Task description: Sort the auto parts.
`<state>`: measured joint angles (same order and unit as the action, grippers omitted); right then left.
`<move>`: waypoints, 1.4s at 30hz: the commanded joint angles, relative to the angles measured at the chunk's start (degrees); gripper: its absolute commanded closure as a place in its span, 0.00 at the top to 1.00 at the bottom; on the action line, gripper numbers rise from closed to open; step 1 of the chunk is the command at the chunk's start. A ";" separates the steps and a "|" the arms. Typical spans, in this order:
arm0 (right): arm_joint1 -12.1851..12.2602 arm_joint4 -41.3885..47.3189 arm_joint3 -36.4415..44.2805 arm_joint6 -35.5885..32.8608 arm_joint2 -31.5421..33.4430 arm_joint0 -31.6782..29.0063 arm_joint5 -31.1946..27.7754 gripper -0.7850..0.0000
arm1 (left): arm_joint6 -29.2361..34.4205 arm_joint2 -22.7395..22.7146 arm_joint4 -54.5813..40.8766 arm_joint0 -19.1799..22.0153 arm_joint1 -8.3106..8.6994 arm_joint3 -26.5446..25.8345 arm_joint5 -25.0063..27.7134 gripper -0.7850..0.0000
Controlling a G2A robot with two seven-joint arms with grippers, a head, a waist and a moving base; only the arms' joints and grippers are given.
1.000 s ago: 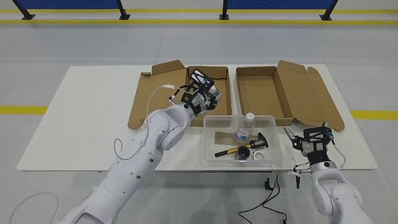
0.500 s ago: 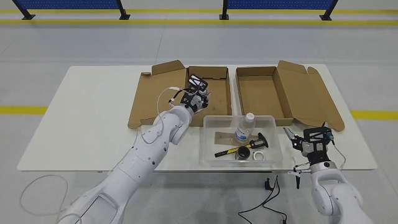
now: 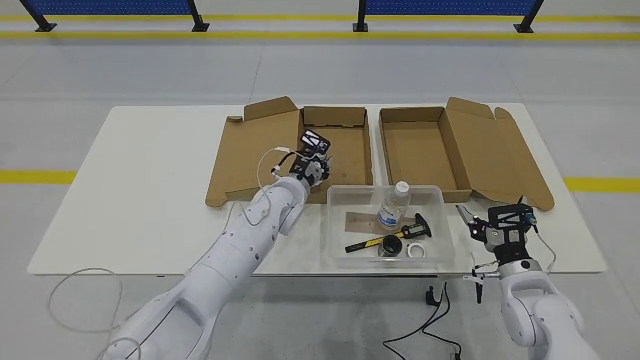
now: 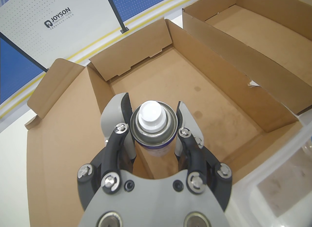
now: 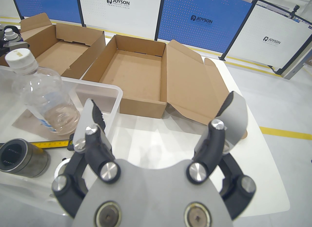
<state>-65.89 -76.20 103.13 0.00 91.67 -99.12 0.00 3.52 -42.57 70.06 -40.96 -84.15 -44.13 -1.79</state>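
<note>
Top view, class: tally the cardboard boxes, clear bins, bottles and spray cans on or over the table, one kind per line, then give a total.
Cardboard boxes: 2
Clear bin: 1
Bottle: 1
Spray can: 1, held in the jaws of the left gripper
Total: 5

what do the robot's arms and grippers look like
The left arm and right arm both have smooth, rounded white shells. A thin white cable loops beside the left wrist. The left gripper and right gripper match: a grey metal base plate with round bolts, black linkages, and curved silver-grey fingers lined with black ribbed pads.
</note>
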 commanded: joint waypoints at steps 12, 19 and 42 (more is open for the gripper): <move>0.00 0.00 0.00 0.00 0.00 0.00 0.00 1.00 | -0.18 -0.10 0.75 1.68 -1.67 3.64 1.14 1.00; 0.00 0.00 0.00 0.00 0.00 0.00 0.00 1.00 | 0.45 -1.06 2.38 2.65 -1.85 0.82 0.52 1.00; 0.00 0.00 0.00 0.00 0.00 0.00 0.00 1.00 | 23.79 -17.94 -6.11 -19.91 6.14 -44.73 30.25 1.00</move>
<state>-65.89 -76.20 103.13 0.00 91.67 -99.12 0.00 26.19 -59.92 65.54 -59.30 -78.28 -87.03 27.19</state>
